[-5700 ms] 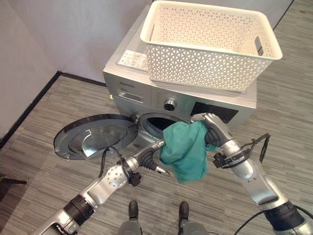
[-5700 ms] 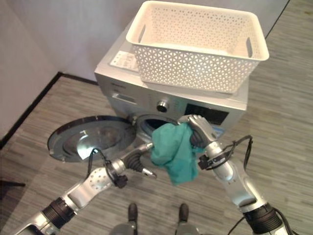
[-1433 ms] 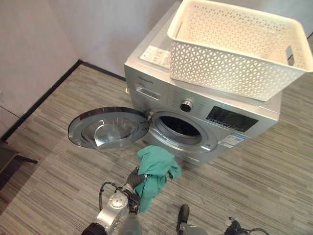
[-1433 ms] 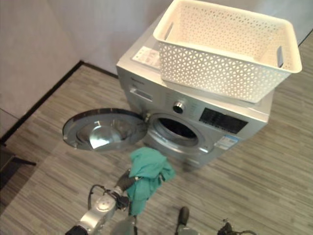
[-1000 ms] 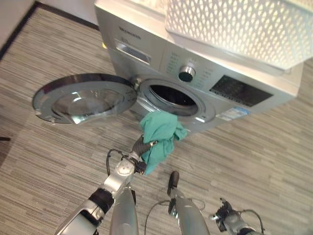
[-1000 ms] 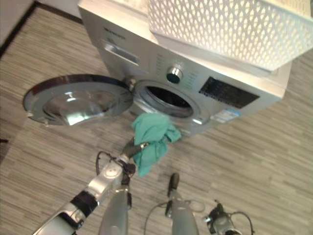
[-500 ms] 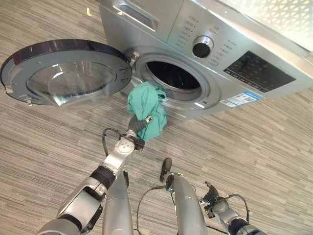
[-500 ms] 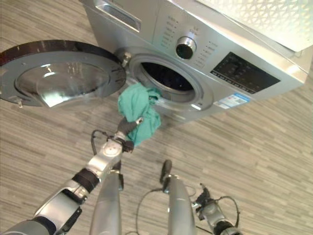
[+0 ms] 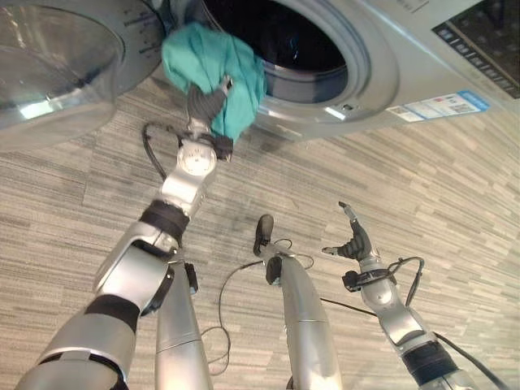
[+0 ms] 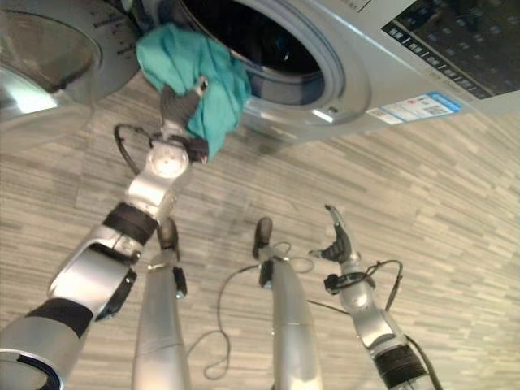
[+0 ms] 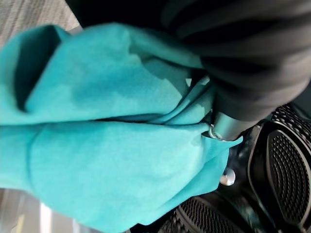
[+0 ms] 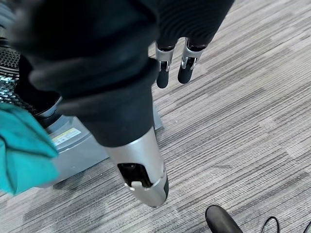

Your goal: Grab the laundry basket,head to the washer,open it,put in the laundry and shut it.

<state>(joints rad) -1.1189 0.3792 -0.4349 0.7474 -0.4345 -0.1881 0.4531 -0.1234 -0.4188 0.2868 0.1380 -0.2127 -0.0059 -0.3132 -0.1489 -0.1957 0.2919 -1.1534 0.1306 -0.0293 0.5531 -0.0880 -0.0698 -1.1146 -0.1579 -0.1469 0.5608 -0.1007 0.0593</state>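
Observation:
A teal cloth (image 9: 205,55) is bunched in my left hand (image 9: 206,99), whose fingers are curled round it. The hand holds it up against the lower left rim of the washer's round opening (image 9: 280,36). In the left wrist view the cloth (image 11: 97,145) hangs in front of the dark perforated drum (image 11: 286,170). The washer's door (image 9: 49,57) is swung open to the left. My right hand (image 9: 355,242) hangs low over the floor at the right, away from the washer, with straight fingers (image 12: 170,68) and nothing in it.
The silver washer front (image 10: 422,49), with a dark control panel and a label, rises at the upper right. Grey striped flooring (image 9: 455,179) spreads in front of the machine.
The camera has dipped closer to the washer. My left hand has taken the teal cloth from my right hand and brought it to the opening's rim. My right hand has let go of the cloth and moved lower.

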